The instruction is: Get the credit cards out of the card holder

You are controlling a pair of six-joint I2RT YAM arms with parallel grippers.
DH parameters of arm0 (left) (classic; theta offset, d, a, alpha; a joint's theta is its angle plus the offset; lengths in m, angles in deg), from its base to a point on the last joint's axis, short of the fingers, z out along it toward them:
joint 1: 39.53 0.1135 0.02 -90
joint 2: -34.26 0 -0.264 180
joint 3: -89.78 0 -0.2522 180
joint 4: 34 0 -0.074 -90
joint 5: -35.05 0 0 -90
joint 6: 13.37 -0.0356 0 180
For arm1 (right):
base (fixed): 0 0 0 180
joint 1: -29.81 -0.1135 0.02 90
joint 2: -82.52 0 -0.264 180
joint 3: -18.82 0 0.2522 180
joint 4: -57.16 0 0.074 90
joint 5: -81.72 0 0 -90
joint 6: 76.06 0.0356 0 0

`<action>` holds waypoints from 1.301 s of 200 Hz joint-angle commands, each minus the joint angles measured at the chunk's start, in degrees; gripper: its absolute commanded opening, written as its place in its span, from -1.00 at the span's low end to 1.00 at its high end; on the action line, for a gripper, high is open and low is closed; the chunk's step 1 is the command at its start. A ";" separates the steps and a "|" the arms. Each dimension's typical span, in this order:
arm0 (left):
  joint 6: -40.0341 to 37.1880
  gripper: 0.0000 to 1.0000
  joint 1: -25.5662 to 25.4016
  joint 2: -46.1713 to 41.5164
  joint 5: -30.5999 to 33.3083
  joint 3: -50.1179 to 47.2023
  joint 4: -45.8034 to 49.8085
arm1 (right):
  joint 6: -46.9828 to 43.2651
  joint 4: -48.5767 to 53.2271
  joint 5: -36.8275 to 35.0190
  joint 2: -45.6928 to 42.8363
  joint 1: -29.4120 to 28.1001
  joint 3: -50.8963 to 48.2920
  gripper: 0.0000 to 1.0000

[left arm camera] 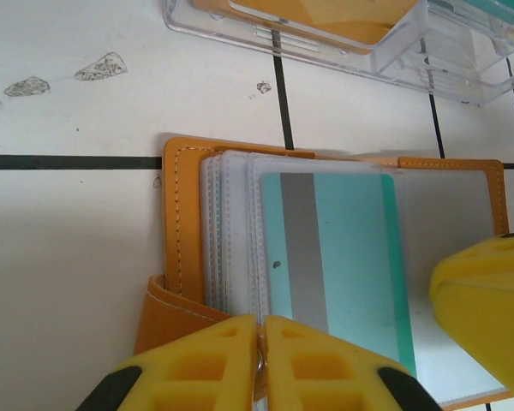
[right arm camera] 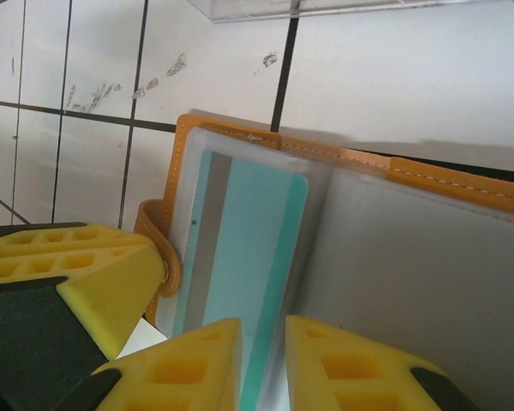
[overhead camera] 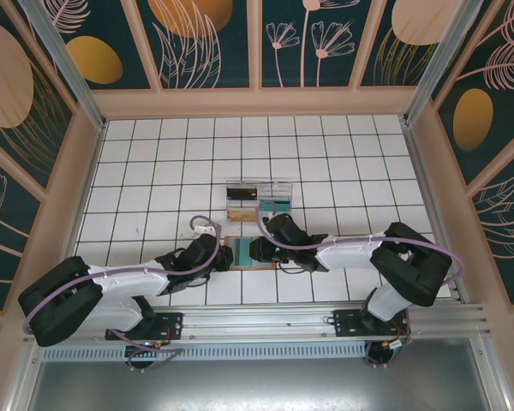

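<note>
The tan-orange card holder (overhead camera: 240, 255) lies open on the white tiles, its clear pocket pages fanned out (left arm camera: 182, 214). A teal credit card (left arm camera: 351, 257) with a grey stripe sits in the top page. My left gripper (left arm camera: 261, 360) is shut on the holder's snap tab (right arm camera: 154, 231) at the near-left corner. My right gripper (right arm camera: 263, 368) is part open round the near edge of the teal card (right arm camera: 248, 240) and its clear page; I cannot tell if it will grip the card alone. In the overhead view the left gripper (overhead camera: 218, 257) and right gripper (overhead camera: 259, 251) meet over the holder.
A clear compartmented tray (overhead camera: 259, 190) stands one tile beyond the holder, with an orange card and a teal card inside (left arm camera: 463, 60). The right gripper's yellow finger (left arm camera: 488, 317) crowds the holder's right side. Raised walls ring the tiled floor.
</note>
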 commanded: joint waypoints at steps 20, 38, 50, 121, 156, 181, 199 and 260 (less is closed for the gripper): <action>0.62 -0.82 0.18 0.61 0.09 -0.92 -0.18 | 1.55 -1.30 0.85 1.67 0.66 1.58 -0.57; 0.74 -0.82 0.19 0.51 0.18 -1.02 -0.11 | 1.71 -1.22 1.29 2.51 0.84 1.71 -0.58; 0.82 -0.82 0.18 0.52 0.18 -1.06 -0.12 | 1.88 -1.62 1.46 2.97 0.90 1.62 -0.58; 1.11 -0.87 0.17 1.36 -0.52 -1.28 -1.45 | 2.48 -5.06 3.99 4.47 1.44 1.18 -0.58; 1.30 -0.98 0.20 1.27 -0.52 -1.33 -1.18 | 3.14 -5.94 4.33 4.57 1.72 0.61 -0.69; 2.06 -1.00 0.23 1.05 0.53 -1.39 0.05 | 3.61 -6.17 4.19 3.94 2.07 -0.17 -0.91; 3.22 -1.00 0.20 1.37 3.02 -0.87 3.05 | 3.78 -6.23 3.93 3.18 2.39 -0.83 -1.00; 4.95 -1.00 0.20 0.81 4.85 -1.72 4.79 | 5.40 -7.24 2.98 0.28 3.90 -4.84 -1.00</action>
